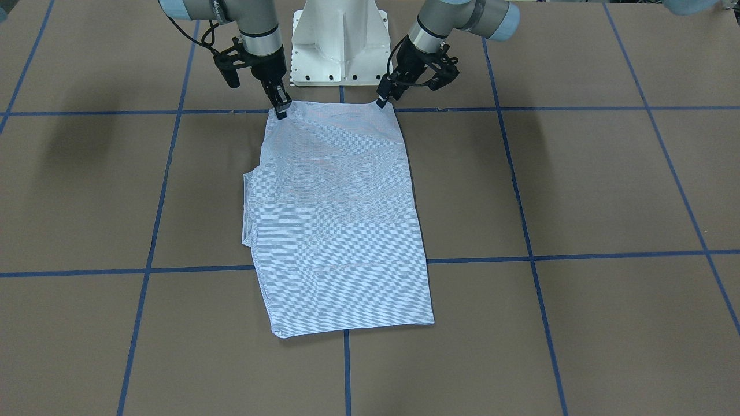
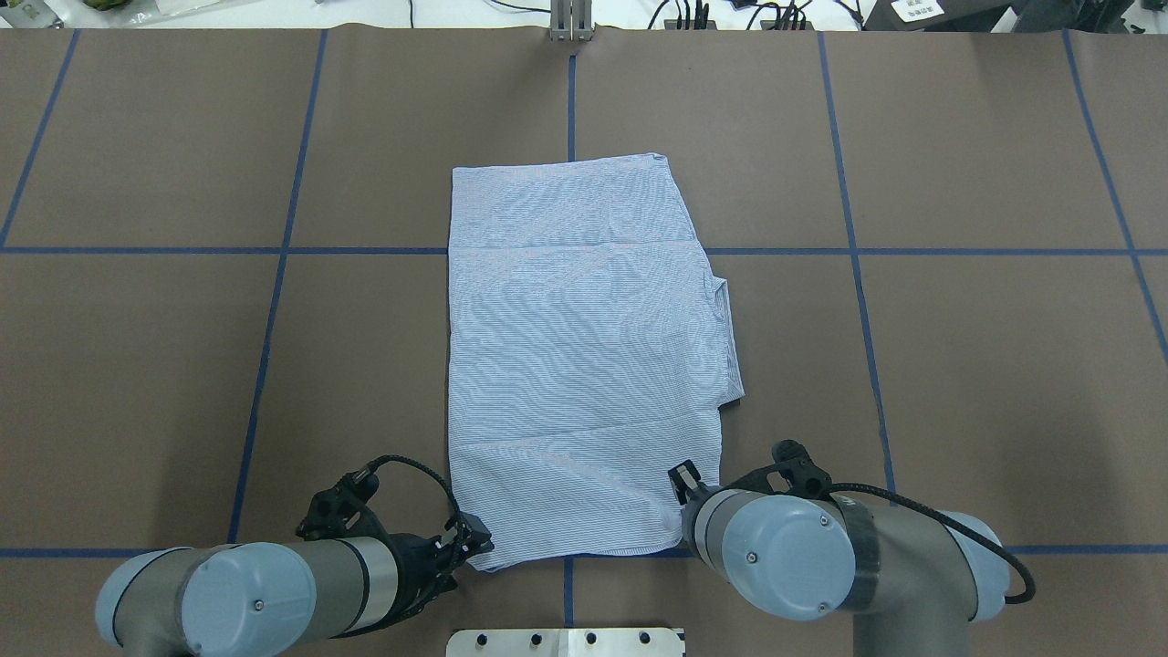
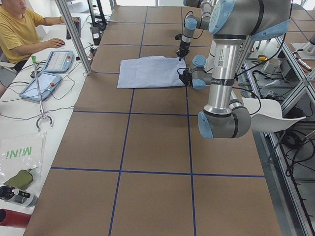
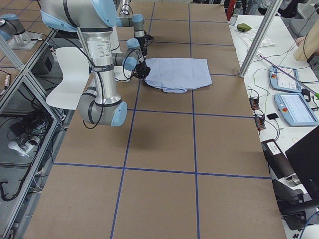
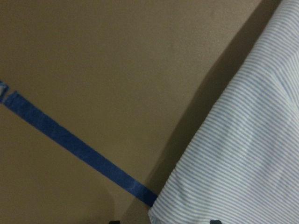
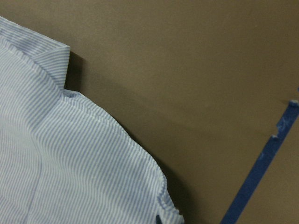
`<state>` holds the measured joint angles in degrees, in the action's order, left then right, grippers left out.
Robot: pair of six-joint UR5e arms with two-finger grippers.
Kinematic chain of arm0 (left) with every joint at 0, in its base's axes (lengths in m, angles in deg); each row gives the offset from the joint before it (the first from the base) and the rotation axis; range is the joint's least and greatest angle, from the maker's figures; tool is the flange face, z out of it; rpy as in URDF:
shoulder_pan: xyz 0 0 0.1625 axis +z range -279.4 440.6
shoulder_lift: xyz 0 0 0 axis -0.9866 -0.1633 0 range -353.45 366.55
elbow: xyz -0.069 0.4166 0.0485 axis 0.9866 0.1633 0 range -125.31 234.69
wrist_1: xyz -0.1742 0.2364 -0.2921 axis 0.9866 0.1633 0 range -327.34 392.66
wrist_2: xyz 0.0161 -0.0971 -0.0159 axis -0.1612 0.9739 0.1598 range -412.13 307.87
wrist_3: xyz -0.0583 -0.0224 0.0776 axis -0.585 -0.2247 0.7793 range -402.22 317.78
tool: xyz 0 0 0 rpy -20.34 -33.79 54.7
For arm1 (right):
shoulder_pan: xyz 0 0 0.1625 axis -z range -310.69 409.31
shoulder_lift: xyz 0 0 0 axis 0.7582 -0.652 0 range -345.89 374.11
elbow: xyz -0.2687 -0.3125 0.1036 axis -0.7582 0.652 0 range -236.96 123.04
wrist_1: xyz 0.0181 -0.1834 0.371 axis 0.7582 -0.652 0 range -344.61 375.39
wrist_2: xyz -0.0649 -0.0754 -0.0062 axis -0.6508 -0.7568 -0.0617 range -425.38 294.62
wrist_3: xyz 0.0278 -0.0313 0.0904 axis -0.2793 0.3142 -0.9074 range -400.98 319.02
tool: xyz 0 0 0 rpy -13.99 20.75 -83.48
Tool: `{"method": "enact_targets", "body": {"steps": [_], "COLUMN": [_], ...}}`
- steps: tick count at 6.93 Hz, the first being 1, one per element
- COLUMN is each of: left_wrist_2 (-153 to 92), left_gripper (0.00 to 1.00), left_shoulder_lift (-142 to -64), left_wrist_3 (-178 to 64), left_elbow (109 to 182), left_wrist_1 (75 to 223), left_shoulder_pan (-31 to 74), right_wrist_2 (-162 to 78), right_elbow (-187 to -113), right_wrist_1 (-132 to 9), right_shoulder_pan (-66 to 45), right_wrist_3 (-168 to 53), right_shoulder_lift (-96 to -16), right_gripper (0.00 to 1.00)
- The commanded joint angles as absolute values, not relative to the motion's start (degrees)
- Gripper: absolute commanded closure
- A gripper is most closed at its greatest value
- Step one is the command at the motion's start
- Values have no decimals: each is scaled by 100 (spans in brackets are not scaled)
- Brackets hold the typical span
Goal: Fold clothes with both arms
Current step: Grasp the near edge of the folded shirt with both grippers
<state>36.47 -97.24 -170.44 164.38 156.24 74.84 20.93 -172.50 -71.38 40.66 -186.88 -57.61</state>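
Table (image 2: 137, 365): shirt (image 2: 584, 365) flat mid-table, already folded to a long panel. Left gripper (image 1: 383, 101) and right gripper (image 1: 281, 110) each sit at a robot-side corner, probably to carry that edge forward; right pinched, left still open

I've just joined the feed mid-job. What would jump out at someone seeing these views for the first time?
A light blue striped shirt, folded into a long rectangle, lies flat in the middle of the brown table with its blue tape grid. The left gripper and the right gripper each sit at a corner of its robot-side edge; the right has closed on the cloth, the left is still open. A person sits at the side bench.
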Motion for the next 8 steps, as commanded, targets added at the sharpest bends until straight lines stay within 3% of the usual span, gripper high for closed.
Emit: {"method": "enact_targets", "body": {"steps": [1,2,3,4,5,8], "left_wrist_2": [3638,3638,3629,3559,3454,3391], "left_gripper": [34,39,58,86,100,100], "left_shoulder_lift": [-9742,-9751,-9760,-9760,-9786,-9734], "left_wrist_3": [-17037,-17028,-17037,-17037,-17046,-17037], "left_elbow": [16386,16385,16385,16385,16394,16875], "left_wrist_1": [15624,15624,15624,15624,15624,15624], "left_shoulder_pan": [7489,7489,7480,7471,7463,7357], "right_wrist_2": [2093,2093,2093,2093,2093,2084], "right_elbow": [-17245,-17245,-17245,-17254,-17254,-17254], "right_wrist_1": [-7145,-7136,-7136,-7136,-7136,-7145], "right_shoulder_pan": [4069,4069,4069,4069,4069,4069], "right_wrist_3": [-18688,-18688,-18688,-18688,-18688,-18697], "right_shoulder_lift": [-5770,-5770,-5770,-5761,-5753,-5761], "right_gripper": [100,100,100,100,100,100]}}
